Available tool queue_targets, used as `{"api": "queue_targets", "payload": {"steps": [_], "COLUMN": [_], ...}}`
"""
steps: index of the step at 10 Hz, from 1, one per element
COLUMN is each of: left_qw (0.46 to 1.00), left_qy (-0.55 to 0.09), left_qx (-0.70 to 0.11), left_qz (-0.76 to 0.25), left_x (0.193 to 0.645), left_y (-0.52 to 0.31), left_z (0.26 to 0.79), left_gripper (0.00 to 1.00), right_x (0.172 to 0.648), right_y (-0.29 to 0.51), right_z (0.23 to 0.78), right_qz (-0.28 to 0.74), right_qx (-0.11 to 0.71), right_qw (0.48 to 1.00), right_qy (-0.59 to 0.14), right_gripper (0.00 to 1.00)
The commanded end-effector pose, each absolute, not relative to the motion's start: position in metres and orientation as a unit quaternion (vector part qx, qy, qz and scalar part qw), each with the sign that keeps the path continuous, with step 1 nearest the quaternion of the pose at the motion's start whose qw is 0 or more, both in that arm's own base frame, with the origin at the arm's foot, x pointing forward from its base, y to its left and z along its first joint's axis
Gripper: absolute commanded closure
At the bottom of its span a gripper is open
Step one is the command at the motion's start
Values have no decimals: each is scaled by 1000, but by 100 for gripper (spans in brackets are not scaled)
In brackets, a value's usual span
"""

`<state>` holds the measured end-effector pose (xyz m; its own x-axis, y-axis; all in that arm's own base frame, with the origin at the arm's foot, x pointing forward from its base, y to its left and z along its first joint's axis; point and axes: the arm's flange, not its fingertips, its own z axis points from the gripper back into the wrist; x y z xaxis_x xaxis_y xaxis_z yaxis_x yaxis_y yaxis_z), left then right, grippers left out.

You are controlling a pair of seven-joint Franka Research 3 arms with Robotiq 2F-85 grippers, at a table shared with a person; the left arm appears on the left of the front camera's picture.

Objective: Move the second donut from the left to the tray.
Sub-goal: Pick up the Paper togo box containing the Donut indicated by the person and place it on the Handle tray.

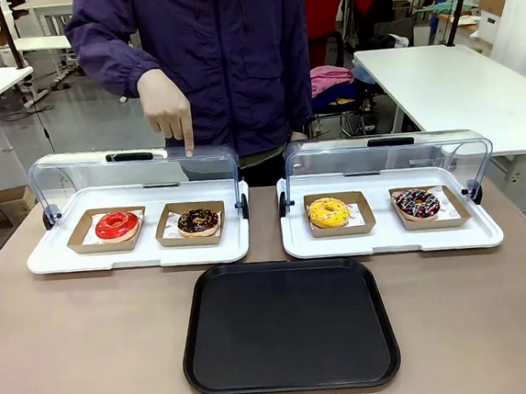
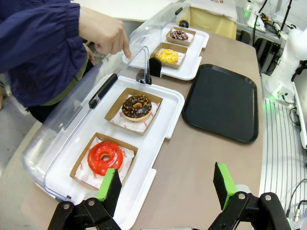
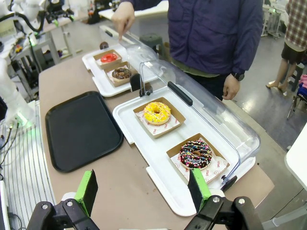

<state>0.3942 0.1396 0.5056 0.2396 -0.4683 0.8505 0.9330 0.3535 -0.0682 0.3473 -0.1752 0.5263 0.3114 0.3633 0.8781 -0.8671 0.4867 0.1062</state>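
The chocolate donut with tan crumbs [image 1: 198, 221] [image 2: 136, 106] [image 3: 121, 73] sits in its brown holder on the left white tray [image 1: 57, 263], to the right of a red donut [image 1: 117, 224]. A person's hand [image 1: 167, 107] [image 2: 106, 34] points a finger down at the lid edge just behind it. The black tray [image 1: 288, 326] [image 2: 221, 102] [image 3: 80, 129] lies bare at the table's front centre. My left gripper [image 2: 166, 187] is open above the table near the red donut's tray corner. My right gripper [image 3: 144, 189] is open above the table beside the right white tray.
The right white tray [image 1: 391, 236] holds a yellow donut [image 1: 329, 212] [image 3: 157, 112] and a dark donut with coloured sprinkles [image 1: 417, 204] [image 3: 195, 154]. Both trays have their clear domed lids [image 1: 132, 176] [image 3: 206, 110] swung open toward the person. White tables stand behind.
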Motion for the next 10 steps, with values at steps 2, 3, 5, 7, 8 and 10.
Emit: {"api": "queue_targets", "payload": {"steps": [2,3,5,7,8,10], "left_qw": [716,716,727,706,701,689], "left_qy": [-396,-396,-385,-339,-309,-251], "left_qx": [-305,-305,-302,-276,-266,-229], "left_qz": [-488,-488,-482,-557,-586,-640], "left_x": [396,396,394,421,435,466], "left_y": [140,140,140,104,82,27], "left_z": [506,506,506,529,537,544], "left_gripper": [0,0,0,0,0,0], "right_x": [350,350,350,350,350,350], "right_y": [-176,-176,-176,-176,-176,-176], "right_z": [528,528,528,528,528,528], "right_qz": [414,414,414,414,414,414], "right_qx": [298,298,298,298,298,298], "right_qw": [742,742,742,742,742,742], "right_qy": [-434,-434,-434,-434,-434,-434], "right_gripper": [0,0,0,0,0,0]}}
